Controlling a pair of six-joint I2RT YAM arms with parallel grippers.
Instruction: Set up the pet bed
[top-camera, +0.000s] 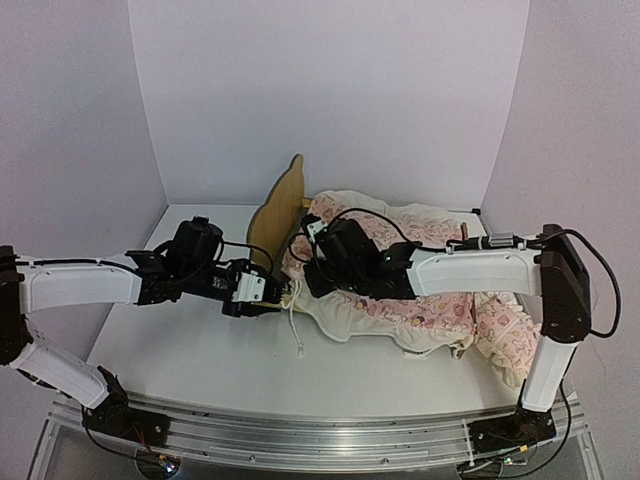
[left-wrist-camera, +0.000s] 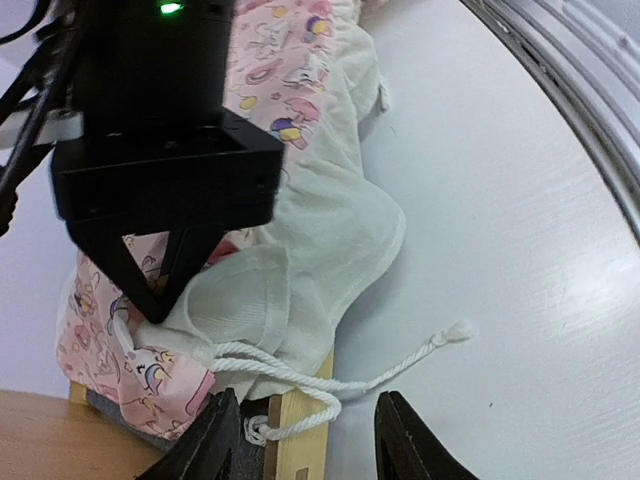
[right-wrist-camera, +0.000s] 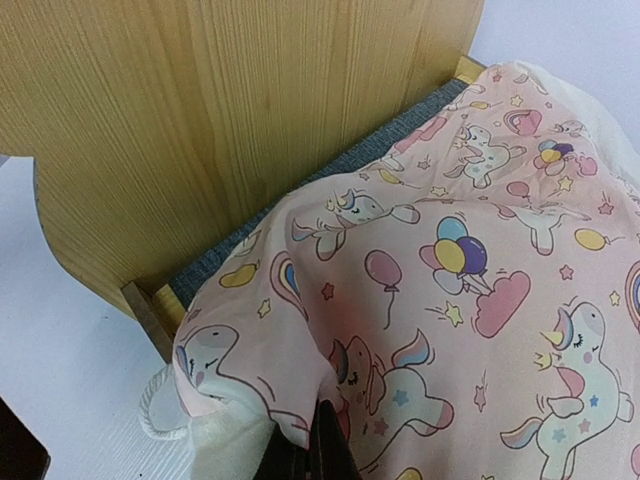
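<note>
Pet bed (right-wrist-camera: 250, 130), right gripper (right-wrist-camera: 318, 442) pinching quilt (right-wrist-camera: 480, 300), left gripper (left-wrist-camera: 310, 440) spread

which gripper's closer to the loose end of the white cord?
Left. The left gripper is open, just short of the cord's frayed end. The right gripper is further back, shut on the quilt.

pet bed (top-camera: 278, 205) on white table (top-camera: 200, 350)

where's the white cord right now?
Top view: cord hangs left of centre, trailing from the quilt's near corner, beside the left pincer.
</note>
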